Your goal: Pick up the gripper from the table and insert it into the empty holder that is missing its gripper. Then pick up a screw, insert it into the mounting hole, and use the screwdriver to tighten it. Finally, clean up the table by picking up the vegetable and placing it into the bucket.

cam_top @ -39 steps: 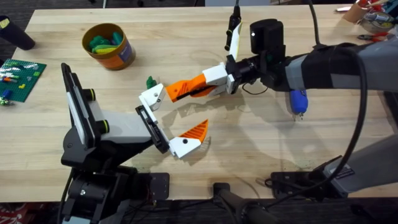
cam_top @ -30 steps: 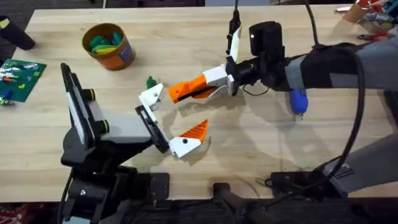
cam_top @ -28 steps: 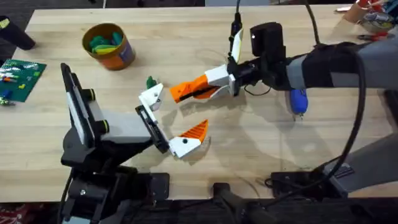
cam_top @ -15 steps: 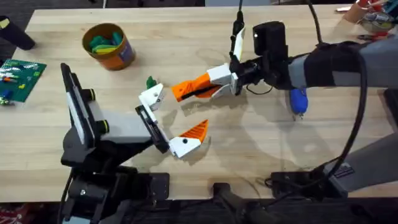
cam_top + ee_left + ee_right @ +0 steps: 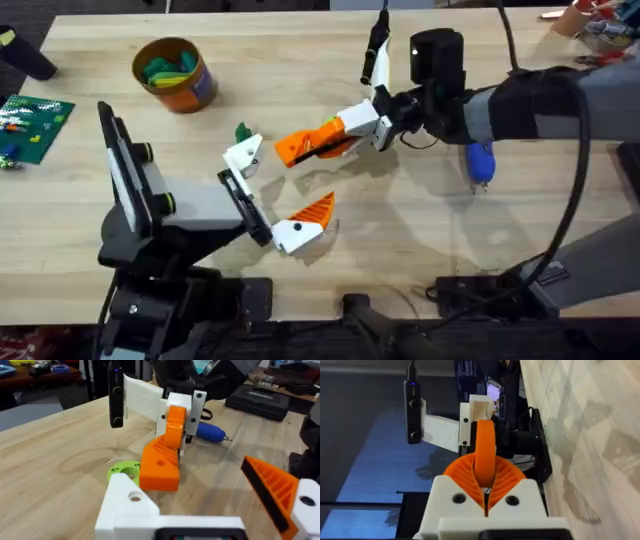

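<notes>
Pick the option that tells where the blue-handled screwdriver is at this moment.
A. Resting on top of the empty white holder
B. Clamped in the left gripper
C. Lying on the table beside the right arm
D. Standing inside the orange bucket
C: the screwdriver lies flat on the table close by the right arm, while the right gripper is shut on the gripper.

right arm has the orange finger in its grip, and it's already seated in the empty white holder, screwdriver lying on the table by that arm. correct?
Not seated. The overhead view shows the gripper held by the right gripper with its orange tip short of the holder, a gap of bare table between them. The rest holds: the right arm grips it by its orange body, and the screwdriver lies on the table beside that arm.
</notes>
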Robot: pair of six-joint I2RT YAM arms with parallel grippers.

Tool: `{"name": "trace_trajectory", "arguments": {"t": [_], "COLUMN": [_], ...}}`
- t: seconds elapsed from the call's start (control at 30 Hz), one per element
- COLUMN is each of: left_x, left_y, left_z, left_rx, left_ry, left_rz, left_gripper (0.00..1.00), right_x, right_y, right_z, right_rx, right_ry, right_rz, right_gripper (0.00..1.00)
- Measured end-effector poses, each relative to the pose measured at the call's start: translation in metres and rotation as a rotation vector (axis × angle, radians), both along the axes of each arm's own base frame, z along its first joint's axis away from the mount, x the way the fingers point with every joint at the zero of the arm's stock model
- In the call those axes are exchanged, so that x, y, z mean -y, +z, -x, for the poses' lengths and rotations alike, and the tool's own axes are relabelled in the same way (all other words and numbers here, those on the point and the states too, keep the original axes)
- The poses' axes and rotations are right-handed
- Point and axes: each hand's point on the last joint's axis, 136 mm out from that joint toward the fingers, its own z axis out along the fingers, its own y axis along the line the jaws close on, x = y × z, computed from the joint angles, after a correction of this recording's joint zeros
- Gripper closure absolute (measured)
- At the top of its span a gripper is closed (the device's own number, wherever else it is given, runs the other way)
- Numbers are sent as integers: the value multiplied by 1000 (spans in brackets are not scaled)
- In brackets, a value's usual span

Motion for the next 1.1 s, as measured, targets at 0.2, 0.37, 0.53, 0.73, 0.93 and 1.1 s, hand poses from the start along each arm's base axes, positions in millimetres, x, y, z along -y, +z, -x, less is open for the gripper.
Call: {"name": "trace_trajectory", "arguments": {"t": [0.2,0.37,0.53,0.73,0.93,1.1], "left_x": [0,0,0,0,-1,-1], "left_y": [0,0,0,0,0,0], "left_z": [0,0,0,-1,-1,-2], "left_rx": [0,0,0,0,0,0], "left_ry": [0,0,0,4,8,12], "left_rz": [0,0,0,0,0,0], "left_gripper": [15,15,15,15,15,15], "right_x": [-5,-14,-20,-26,-26,-27], "right_y": [0,0,2,12,12,11], "right_z": [6,15,21,13,11,10], "right_rx": [-8,-18,-16,20,-1,-8], "right_ry": [21,50,74,65,54,45], "right_rz": [3,11,12,1,15,22], "right_gripper": [981,980,981,979,981,979]}}
